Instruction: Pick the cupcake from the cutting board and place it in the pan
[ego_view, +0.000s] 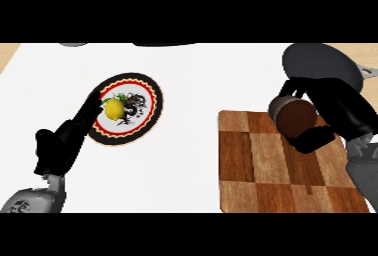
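Brown cupcake (295, 118) is clamped in the right hand (338, 107) above the cutting board (258, 165), so it's mid-carry; next I'd guess swing over the pan (319, 57), then release.

The brown cupcake (294, 116), in a grey wrapper, is tipped on its side in the right hand's (341, 106) curled fingers, over the far right corner of the checkered wooden cutting board (277, 172). The dark grey round pan (322, 56) lies just beyond the board.
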